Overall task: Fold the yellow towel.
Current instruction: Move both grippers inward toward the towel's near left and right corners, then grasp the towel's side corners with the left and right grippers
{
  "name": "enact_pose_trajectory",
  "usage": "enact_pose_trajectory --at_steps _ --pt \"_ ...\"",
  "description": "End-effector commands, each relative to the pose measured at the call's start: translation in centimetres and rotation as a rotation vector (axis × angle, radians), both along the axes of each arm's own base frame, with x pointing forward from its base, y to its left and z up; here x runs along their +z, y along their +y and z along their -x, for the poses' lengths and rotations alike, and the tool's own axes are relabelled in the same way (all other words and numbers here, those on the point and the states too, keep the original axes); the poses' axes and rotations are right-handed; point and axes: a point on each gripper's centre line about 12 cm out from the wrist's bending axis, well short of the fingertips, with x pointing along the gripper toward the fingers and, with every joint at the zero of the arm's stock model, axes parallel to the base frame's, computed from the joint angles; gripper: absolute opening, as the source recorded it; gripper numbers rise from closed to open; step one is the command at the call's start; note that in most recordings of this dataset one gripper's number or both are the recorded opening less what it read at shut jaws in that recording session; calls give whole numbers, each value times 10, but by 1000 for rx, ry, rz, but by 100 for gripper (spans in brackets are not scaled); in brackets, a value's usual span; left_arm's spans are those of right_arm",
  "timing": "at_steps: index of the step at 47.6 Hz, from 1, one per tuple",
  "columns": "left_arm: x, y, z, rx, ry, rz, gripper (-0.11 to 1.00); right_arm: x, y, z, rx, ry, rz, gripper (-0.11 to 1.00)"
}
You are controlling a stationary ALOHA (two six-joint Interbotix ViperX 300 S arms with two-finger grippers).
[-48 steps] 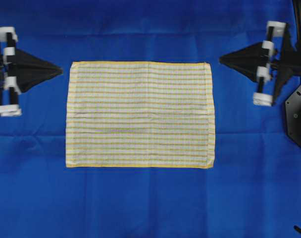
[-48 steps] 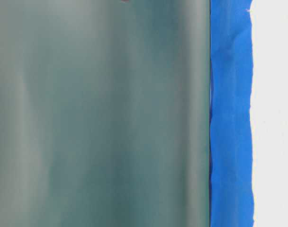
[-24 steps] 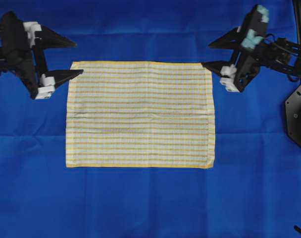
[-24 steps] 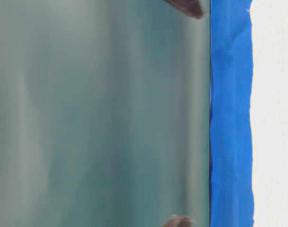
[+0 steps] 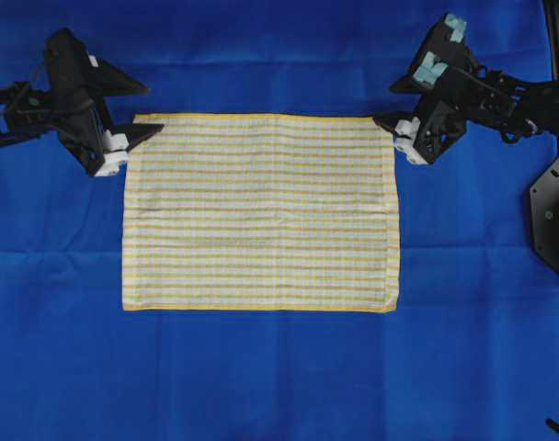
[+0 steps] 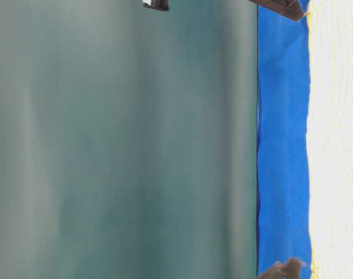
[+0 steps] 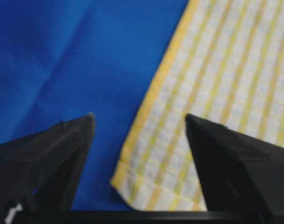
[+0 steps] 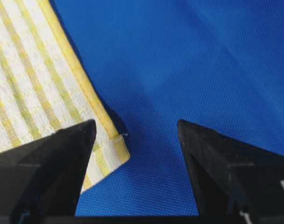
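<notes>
A: Overhead view, left to right. What does the panel show of progress?

B: The left gripper [image 5: 142, 112] stands at the top-left corner of the yellow towel [image 5: 259, 211], jaws apart, one finger over the blue cloth [image 5: 261, 377] and the other at the hem. The towel lies flat and fully spread in the middle of the cloth, with no fold yet made. The right gripper [image 5: 387, 103] stands at the top-right corner, jaws likewise apart.

A: Is either corner held?

B: No. In the left wrist view the corner lies between the spread fingers [image 7: 48, 154], unpinched; the right wrist view shows the same, the hemmed corner just inside one finger. By my reading, everything remains: grasping both corners, carrying them over, laying the fold.

A: What cannot be made out?

B: Whether the fingertips touch the cloth or hover above it; no view settles it. The table-level view is turned sideways and mostly filled by a blurred grey-green surface [image 6: 124, 145], with only dark scraps of the arms at its top and bottom edges. The right arm's base is cut off at the frame edge.
</notes>
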Motion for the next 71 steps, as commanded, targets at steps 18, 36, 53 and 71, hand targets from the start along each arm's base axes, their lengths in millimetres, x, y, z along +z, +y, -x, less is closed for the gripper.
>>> enact_pose_trajectory --at_steps 18,36,53,71 --pt "-19 5 -1 47 25 53 57 -16 -2 -5 -18 27 -26 52" --pt "-21 5 -1 51 50 72 3 -15 1 -6 -8 24 -27 5" --pt "0 8 -5 45 21 50 3 5 2 -3 -36 -43 -17 5" --pt "31 10 -2 28 -2 5 3 30 5 1 -32 -105 6 5"
